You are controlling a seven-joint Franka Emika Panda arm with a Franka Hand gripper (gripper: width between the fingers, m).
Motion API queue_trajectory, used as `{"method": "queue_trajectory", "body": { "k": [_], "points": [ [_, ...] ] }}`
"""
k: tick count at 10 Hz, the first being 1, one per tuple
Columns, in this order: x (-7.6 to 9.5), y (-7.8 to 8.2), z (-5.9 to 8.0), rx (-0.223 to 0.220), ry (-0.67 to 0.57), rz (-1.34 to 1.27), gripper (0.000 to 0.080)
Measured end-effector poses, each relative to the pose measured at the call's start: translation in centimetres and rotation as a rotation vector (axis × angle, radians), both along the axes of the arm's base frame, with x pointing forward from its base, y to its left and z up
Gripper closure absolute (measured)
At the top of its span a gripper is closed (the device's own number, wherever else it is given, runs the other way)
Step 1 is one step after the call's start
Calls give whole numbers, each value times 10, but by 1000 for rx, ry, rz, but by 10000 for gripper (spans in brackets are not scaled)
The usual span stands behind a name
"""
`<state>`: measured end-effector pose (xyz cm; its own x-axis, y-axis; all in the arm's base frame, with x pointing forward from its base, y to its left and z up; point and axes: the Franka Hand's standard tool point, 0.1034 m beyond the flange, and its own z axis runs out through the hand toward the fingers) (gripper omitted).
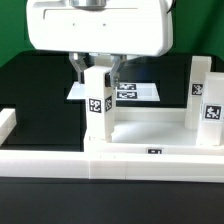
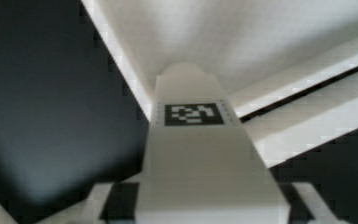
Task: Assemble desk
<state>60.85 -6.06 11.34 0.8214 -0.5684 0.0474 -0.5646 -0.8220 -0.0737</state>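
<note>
Exterior view shows us the white plastic tray-like desk top (image 1: 150,130) by the table's near edge with one square tagged leg (image 1: 207,95) standing at its far-right corner, while our two-finger gripper (image 1: 98,68), jaws closed on a second tagged leg (image 1: 97,100), holds it upright over the left side, another tagged leg standing at the near-right corner.

hand (image 1: 98,72): big boxy white housing | two slim grey fingers (image 1: 77,66)

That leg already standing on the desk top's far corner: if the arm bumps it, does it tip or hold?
The standing leg is tall and narrow, so a side knock would probably tip it unless it is seated in a socket; its base isn't clear here. It looks like stiff, light plastic, unlikely to bend. Its flat square faces mean it shouldn't roll on the desk top.
</note>
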Motion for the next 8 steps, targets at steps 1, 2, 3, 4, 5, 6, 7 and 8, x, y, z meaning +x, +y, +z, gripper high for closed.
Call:
{"method": "queue_trajectory", "body": {
  "k": [1,2,3,4,5,6,7,8],
  "points": [
    [0,0,0,8,3,-95,511],
    [0,0,0,14,6,-172,511],
    [0,0,0,19,9,-241,511],
    [0,0,0,27,13,-343,511],
    [0,-1,0,32,15,-409,511],
    [0,-1,-1,38,17,-486,511],
    [0,-1,-1,41,19,-528,511],
    [0,-1,-1,42,19,-542,482]
  ]
}}
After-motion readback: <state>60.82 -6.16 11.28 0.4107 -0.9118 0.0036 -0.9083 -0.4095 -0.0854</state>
